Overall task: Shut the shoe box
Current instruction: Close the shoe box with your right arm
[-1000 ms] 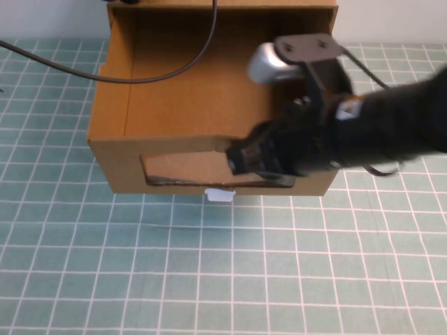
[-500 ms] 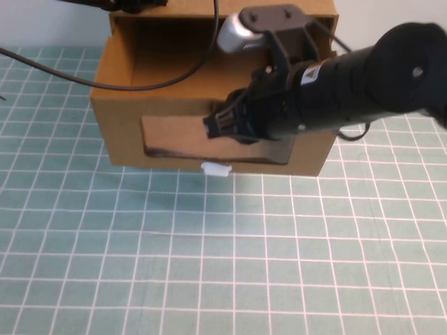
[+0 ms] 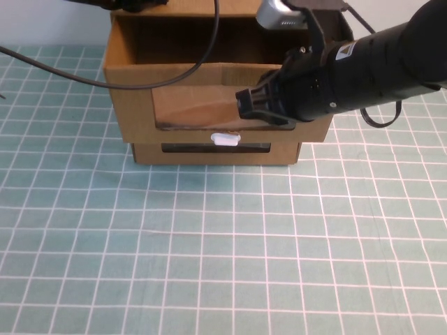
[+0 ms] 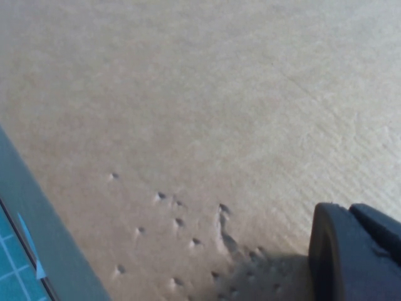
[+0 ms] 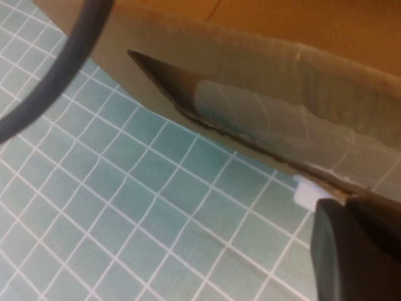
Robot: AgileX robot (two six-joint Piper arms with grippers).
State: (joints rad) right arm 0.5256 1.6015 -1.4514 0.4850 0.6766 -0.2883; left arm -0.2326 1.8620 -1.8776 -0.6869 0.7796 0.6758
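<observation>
The shoe box [image 3: 133, 105] is brown cardboard with a wide clear window [image 3: 192, 108] and a small white pull tab [image 3: 225, 138] below it. Its drawer front stands a little forward of the outer shell. It sits on a slightly narrower cardboard box [image 3: 283, 152]. My right gripper [image 3: 246, 105] is shut and empty, with its tip against the right part of the drawer front. In the right wrist view the gripper [image 5: 348, 210] is beside the tab [image 5: 306, 193]. My left gripper [image 3: 133, 4] is at the box's far top edge. In the left wrist view it [image 4: 351, 216] is shut on bare cardboard [image 4: 188, 113].
A green gridded mat [image 3: 209, 244] covers the table in front of the boxes. A dark cable [image 3: 105, 78] runs from the left edge across the open drawer to the top of the view. The right arm [image 3: 377, 63] reaches in from the right.
The drawer has slid back toward its shell, pushed by my right gripper, which moved away from me with it. The narrower box underneath has come into view.
</observation>
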